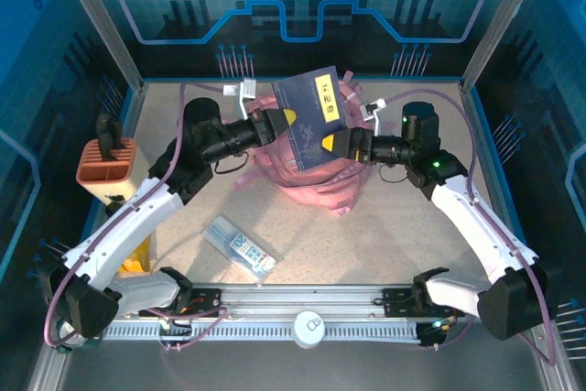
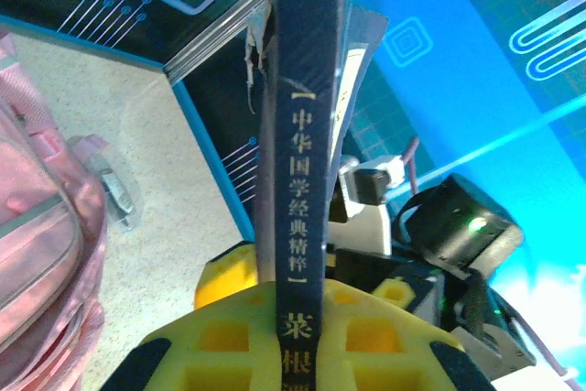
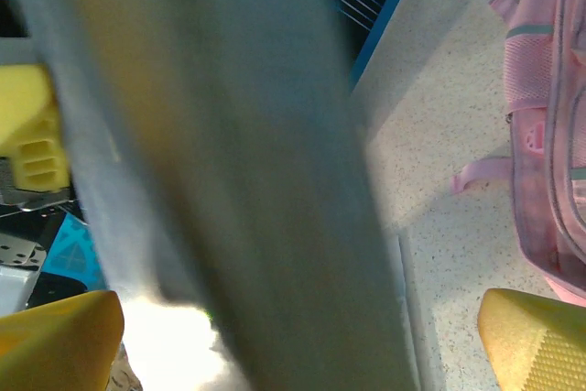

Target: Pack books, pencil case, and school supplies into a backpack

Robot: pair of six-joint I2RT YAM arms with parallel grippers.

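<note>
Packing is at an early stage, by my judgement. The pink backpack lies toward the far middle of the tabletop. Whether anything is already inside it cannot be told.

One navy book with a yellow cover label is held in the air directly above the backpack and has not been put in.

The pencil case lies flat near the front edge of the tabletop, left of centre and well apart from the backpack, so it is not packed. An orange slotted holder stands at the left edge. A yellow object shows beside the left arm near the front left corner; it is too hidden to identify.

The left gripper is closed narrowly on the navy book. In the left wrist view its yellow pads clamp either side of the spine.

The right gripper stands at the book's opposite edge with its jaws fully wide. In the right wrist view its fingertips sit far apart with the blurred book between them. It appears to be gripping nothing.
</note>
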